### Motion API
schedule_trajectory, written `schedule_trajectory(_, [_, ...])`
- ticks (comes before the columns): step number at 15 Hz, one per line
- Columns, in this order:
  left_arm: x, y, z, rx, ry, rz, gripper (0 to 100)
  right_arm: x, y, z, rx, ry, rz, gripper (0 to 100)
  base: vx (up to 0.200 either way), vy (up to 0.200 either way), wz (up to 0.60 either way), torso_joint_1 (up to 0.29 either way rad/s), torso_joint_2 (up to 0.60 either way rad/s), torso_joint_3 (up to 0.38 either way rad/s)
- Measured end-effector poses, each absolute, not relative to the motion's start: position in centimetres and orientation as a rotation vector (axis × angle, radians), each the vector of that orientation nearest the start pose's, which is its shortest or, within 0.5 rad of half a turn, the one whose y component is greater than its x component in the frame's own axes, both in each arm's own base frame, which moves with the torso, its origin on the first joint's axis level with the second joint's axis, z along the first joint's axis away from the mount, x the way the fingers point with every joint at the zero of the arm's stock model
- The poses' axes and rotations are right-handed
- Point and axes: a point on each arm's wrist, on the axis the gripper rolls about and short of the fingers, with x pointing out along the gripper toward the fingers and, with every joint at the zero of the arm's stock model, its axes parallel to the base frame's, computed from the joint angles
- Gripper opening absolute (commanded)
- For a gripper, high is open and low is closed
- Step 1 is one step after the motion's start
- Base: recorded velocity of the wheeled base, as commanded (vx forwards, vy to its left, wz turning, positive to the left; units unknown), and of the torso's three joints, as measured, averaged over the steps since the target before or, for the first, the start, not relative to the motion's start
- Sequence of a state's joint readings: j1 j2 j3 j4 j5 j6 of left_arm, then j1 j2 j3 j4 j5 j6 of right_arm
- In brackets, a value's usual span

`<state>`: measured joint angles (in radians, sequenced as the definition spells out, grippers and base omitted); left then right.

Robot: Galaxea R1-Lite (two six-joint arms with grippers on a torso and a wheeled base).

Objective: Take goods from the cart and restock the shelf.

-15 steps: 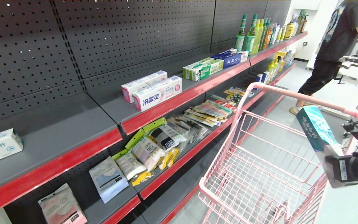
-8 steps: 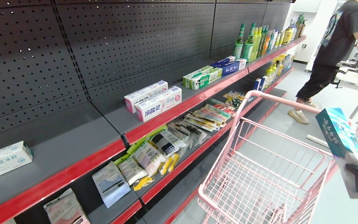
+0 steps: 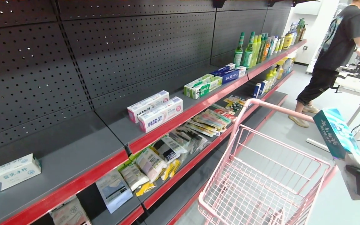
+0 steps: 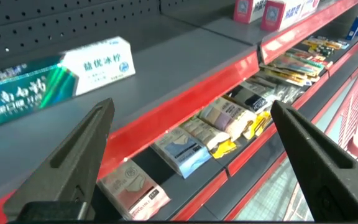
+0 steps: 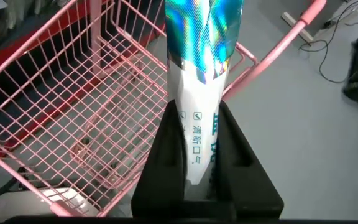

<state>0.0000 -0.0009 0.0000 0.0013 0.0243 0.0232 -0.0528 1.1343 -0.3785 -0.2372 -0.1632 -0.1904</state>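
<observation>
My right gripper (image 3: pixel 351 171) is shut on the white end of a teal-and-white toothpaste box (image 3: pixel 338 135), held upright beside the right end of the pink cart's handle (image 3: pixel 280 107). In the right wrist view the toothpaste box (image 5: pixel 202 56) stands between the fingers of the right gripper (image 5: pixel 201 152), to the right of the wire basket (image 5: pixel 61 118). My left gripper (image 4: pixel 191 155) is open and hangs in front of the grey top shelf (image 4: pixel 166 68), near a matching box (image 4: pixel 55 74) lying there. That shelved box (image 3: pixel 8 175) is at the far left of the top shelf (image 3: pixel 73 150) in the head view.
Pink-and-white toothpaste boxes (image 3: pixel 155 111), green boxes (image 3: pixel 203 86), blue boxes (image 3: pixel 230 73) and bottles (image 3: pixel 252 47) line the top shelf to the right. The lower shelf holds packets (image 3: pixel 148 162) and toothbrush packs (image 3: pixel 211 118). A white table (image 3: pixel 358 84) stands at the far right.
The head camera has tilted, so the whole picture has slid downward. My right gripper keeps the toothpaste box and now sits a little farther right, by the cart's handle.
</observation>
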Motion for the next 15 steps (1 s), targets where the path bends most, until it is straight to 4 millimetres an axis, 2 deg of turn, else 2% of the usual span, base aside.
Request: schedule_trajectory(15, [-2.29, 0.05, 7.53, 0.023, 0.001, 0.024, 100, 14.11, -1.08, 15.44, -0.252, 0.550, -0.139, 0, 0.000, 0.000, 0.00, 0.150, -0.31, -0.161])
